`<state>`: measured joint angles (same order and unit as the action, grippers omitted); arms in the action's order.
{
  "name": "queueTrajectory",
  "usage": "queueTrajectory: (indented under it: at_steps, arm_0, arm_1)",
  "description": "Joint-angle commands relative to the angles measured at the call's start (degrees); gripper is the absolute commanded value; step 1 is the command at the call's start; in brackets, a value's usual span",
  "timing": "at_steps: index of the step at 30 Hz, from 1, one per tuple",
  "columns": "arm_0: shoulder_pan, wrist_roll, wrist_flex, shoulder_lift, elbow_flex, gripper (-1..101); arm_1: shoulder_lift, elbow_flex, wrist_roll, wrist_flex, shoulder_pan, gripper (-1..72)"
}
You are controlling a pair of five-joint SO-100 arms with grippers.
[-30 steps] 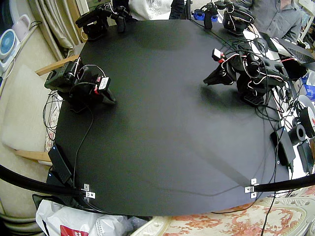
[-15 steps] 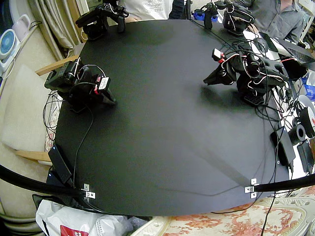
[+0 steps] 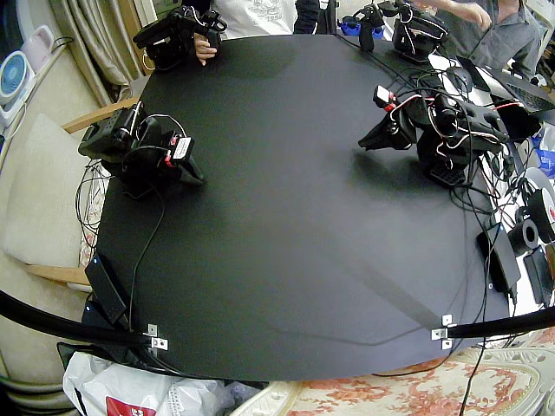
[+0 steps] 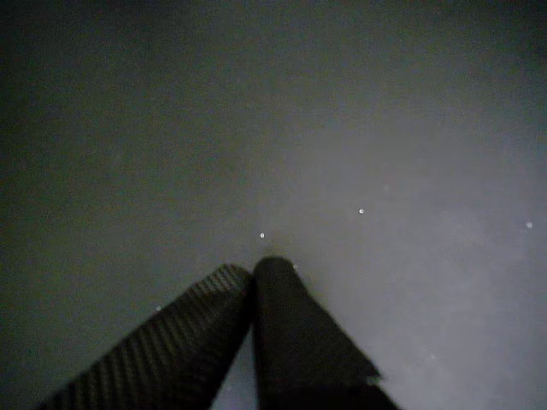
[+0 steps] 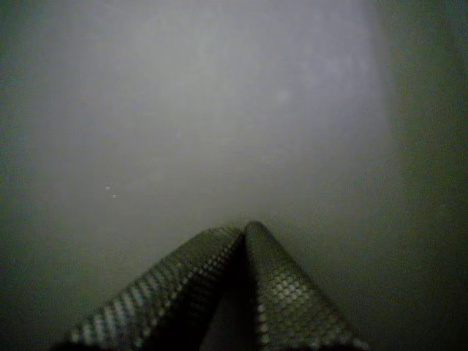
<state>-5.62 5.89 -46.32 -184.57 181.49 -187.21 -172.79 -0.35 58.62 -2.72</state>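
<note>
Both arms sit folded on the black table (image 3: 295,225). The right gripper (image 3: 196,178) rests low on the table top, fingers together, nothing in it. The left gripper (image 3: 368,142) lies the same way on the opposite side, its tip on the table. In a wrist view the gripper (image 4: 255,266) shows two dark fingers pressed together over bare black surface. In a wrist view the gripper (image 5: 244,228) also shows two textured fingers touching, with nothing between them.
A tangle of cables and black devices (image 3: 512,234) lies past the table edge by the right arm. A black box (image 3: 106,288) sits near the front corner by the right arm. People stand behind the far edge; a hand (image 3: 205,50) touches the equipment there.
Neither robot arm has moved. At the far edge a person's hand has come to the black equipment, and another person's arm now reaches over the far corner.
</note>
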Motion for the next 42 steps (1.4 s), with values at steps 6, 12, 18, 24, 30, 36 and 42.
queueTrajectory:
  at_steps: [6,12,18,24,30,36,42]
  arm_0:
    - [-1.23,0.7,0.7,-1.05,0.79,0]
    - [-1.23,0.7,0.7,-1.05,0.79,0]
    - [-1.23,0.7,0.7,-1.05,0.79,0]
    - [-1.23,0.7,0.7,-1.05,0.79,0]
    - [-1.23,0.7,0.7,-1.05,0.79,0]
    - [-1.23,0.7,0.7,-1.05,0.79,0]
    - [-1.23,0.7,0.7,-1.05,0.79,0]
  arm_1:
    - [-0.26,0.53,0.26,0.26,-0.79,-0.3]
    - [-0.26,0.53,2.46,0.26,-2.02,19.5]
    - [-0.26,0.53,7.73,-2.02,-1.76,22.3]
    - [-0.26,1.85,15.21,-3.87,0.35,-0.5]
    - [15.56,21.97,13.89,-4.13,-0.18,-0.5]
    - [71.28,74.71,2.64,-1.58,3.87,-0.5]
    - [102.66,117.25,-7.65,6.77,9.14,-0.5]
